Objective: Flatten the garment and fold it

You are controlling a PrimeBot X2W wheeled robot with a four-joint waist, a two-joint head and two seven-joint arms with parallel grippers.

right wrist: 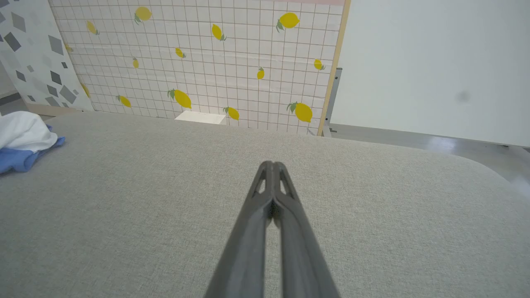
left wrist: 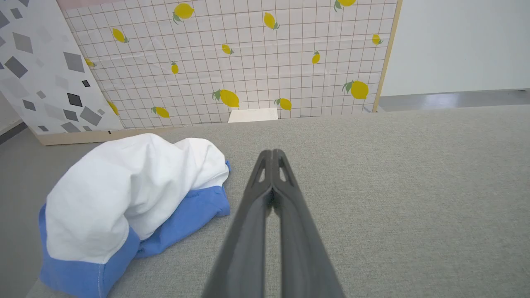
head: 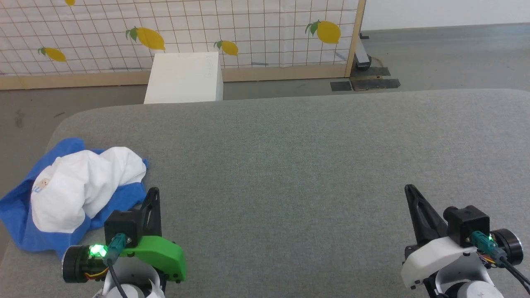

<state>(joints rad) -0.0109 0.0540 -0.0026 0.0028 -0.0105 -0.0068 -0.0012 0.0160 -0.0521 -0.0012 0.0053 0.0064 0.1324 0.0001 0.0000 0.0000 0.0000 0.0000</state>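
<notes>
Head view: one garment (head: 78, 188) lies crumpled at the left edge of the frame on one grey padded surface (head: 310, 157). There are two grippers. The left gripper (head: 154, 191) is at lower left, just beside the garment, and the right gripper (head: 410, 189) is at lower right. Both point up-frame with fingers pressed together, empty.

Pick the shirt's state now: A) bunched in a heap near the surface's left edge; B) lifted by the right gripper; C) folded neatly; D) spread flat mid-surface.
A: the garment lies crumpled at the left edge of the grey surface, beside the shut left gripper, while the right gripper, also shut, sits far from it.
</notes>
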